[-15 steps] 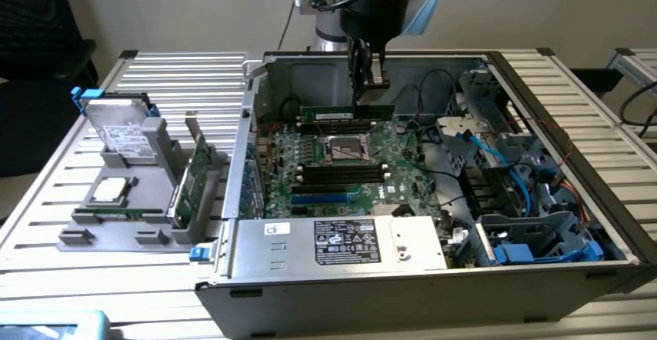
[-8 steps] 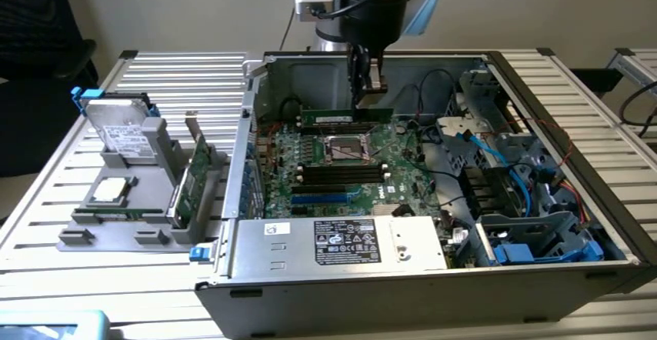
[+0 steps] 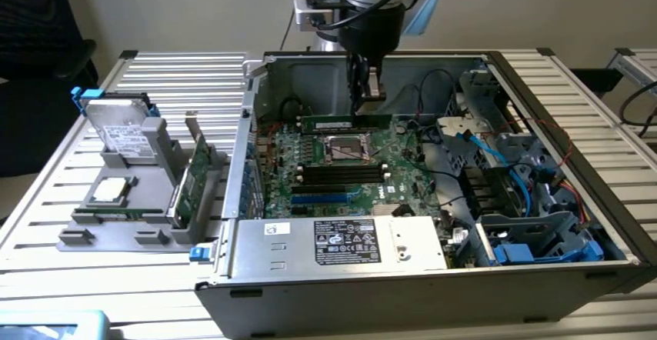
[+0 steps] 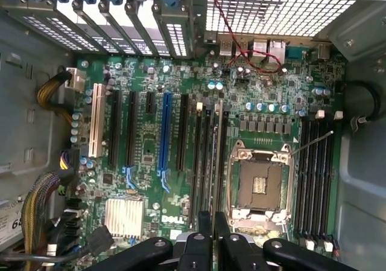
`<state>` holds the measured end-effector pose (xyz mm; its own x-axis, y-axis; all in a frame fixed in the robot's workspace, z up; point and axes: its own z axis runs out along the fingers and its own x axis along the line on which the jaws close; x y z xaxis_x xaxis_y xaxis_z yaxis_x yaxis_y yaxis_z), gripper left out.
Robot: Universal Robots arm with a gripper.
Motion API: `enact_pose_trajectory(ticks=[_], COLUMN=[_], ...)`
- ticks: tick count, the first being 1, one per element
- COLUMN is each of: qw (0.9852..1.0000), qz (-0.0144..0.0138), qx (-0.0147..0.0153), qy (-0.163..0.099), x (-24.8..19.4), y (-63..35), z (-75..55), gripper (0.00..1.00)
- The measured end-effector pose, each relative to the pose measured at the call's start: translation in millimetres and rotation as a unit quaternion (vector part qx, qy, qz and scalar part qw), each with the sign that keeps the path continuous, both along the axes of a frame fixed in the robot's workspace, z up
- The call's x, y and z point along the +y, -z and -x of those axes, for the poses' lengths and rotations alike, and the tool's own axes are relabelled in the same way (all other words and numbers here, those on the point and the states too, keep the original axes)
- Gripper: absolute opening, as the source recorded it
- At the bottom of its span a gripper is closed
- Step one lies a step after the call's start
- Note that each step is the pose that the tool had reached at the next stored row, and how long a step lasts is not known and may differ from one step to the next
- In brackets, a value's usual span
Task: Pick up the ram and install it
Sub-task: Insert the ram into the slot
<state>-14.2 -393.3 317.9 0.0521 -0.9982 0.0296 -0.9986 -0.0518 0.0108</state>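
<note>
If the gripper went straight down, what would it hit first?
Probably the black memory slots beside the CPU socket; the ram in the gripper would touch them first, though depth is unclear.

You could read "DELL" in white lettering on the green motherboard. The white sticker at the case's edge showed you a "6"; the black power-supply label was illegible.
</note>
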Motion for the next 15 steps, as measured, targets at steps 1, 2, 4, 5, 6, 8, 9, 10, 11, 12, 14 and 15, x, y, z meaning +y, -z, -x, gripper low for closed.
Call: enact_pose_trajectory(ticks=[1, 2, 4, 5, 6, 8, 9, 10, 11, 12, 14, 15], qw=[1.0, 1.0, 1.0, 1.0, 1.0, 1.0, 1.0, 1.0, 1.0, 1.0, 0.9999, 0.9999], qz=[0.0001, 0.0002, 0.0007, 0.001, 0.0014, 0.0029, 0.0035, 0.0046, 0.006, 0.0075, 0.0112, 0.0139], qx=[0.0, 0.0, 0.0, 0.0, 0.0, 0.0, 0.0, 0.0, 0.0001, 0.0003, 0.0005, 0.0007], qy=[0.0, 0.0, 0.0, 0.0, 0.0, 0.0, 0.0, 0.0, 0.0, 0.0, 0.0, 0.0], x=[-0.1, -0.1, -0.1, -0.1, -0.1, -0.1, -0.1, -0.1, 0.0, 0.0, -0.1, -0.1], y=[1.0, 2.2, 5.3, 7.0, 8.5, 10.7, 11.5, 12.2, 12.8, 13.4, 14.6, 15.2], z=[0.0, 0.0, 0.0, -0.1, -0.1, 0.0, -0.1, -0.1, -0.1, -0.1, -0.3, -0.4], gripper=[0.14, 0.14, 0.14, 0.14, 0.14, 0.14, 0.14, 0.14, 0.14, 0.14, 0.14, 0.14])
